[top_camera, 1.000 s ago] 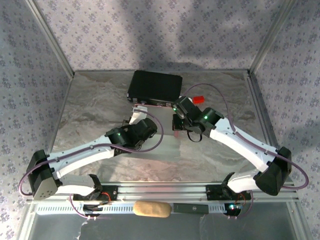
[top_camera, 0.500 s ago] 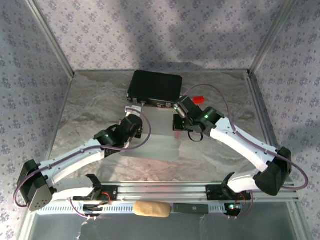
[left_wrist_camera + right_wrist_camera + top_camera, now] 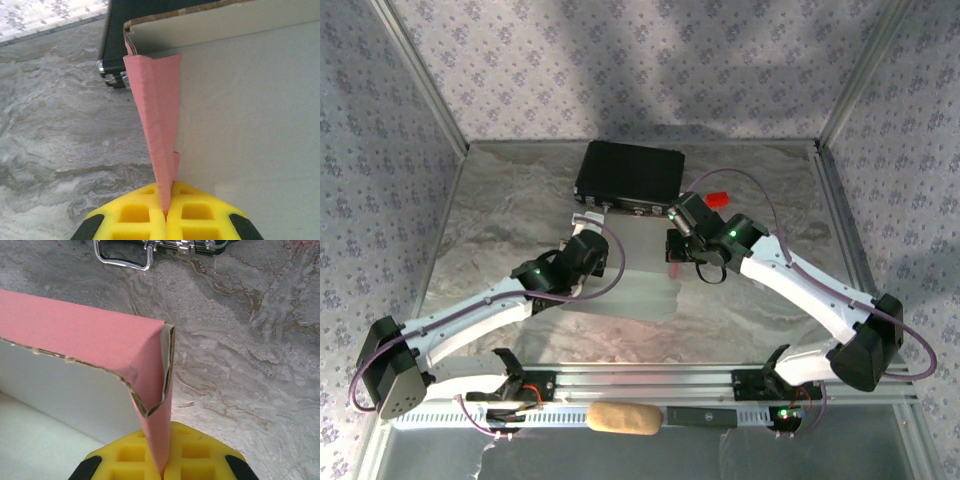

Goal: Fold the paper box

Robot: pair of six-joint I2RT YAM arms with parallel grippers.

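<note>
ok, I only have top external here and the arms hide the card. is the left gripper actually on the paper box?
Observer: Yes. In the left wrist view the left gripper is shut on a raised pink flap of the paper box, pinched edge-on.
Operator: right side?
Observer: The right gripper is shut on a pink corner wall. The right wrist view shows the card curling over at that corner.
Operator: far wall up?
Observer: In the left wrist view the pale far wall stands up, with the black case right behind it. Whether they touch, I can't tell.
</note>
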